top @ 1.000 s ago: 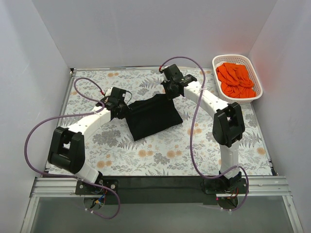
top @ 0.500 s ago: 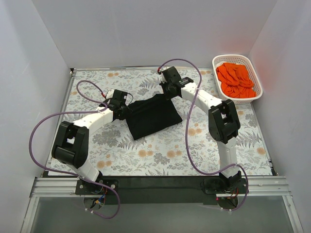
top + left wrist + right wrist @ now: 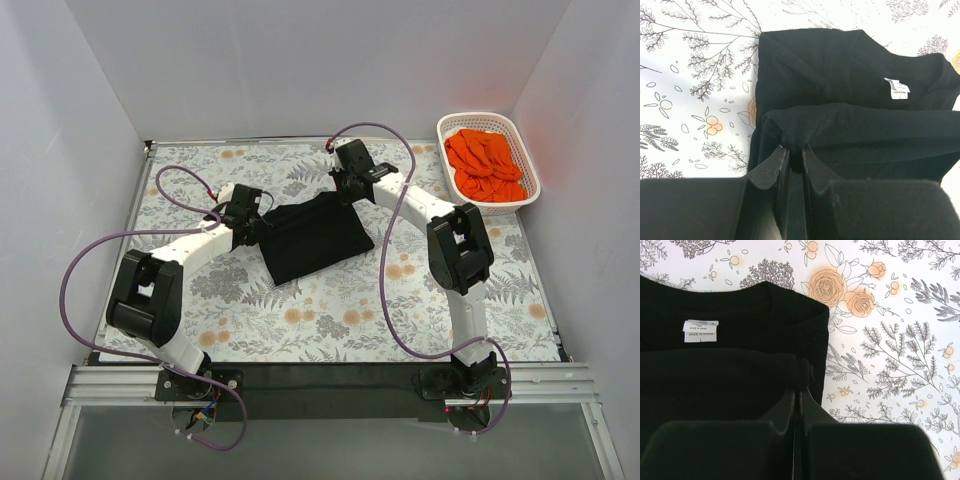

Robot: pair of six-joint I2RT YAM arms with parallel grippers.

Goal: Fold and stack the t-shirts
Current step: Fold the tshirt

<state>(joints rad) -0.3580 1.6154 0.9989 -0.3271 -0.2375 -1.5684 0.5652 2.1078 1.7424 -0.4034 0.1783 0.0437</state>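
Cloth is pinched by both grippers. The black t-shirt [image 3: 315,240], partly folded, lies on the floral table [image 3: 330,310], well left of the white basket [image 3: 476,117] holding the orange t-shirts [image 3: 485,165]. The left gripper [image 3: 792,150] clamps the folded-over edge at the end farthest from the basket. The right gripper [image 3: 797,389] clamps the end nearer the basket, beside the white neck label [image 3: 700,331].

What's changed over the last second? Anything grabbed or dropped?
Both arms' elbows shifted slightly inward toward the table's middle. The left gripper and right gripper kept their pinch on a folded edge of the black t-shirt, which barely shifted. Nothing was taken or let go. The orange t-shirts in the basket stayed put.
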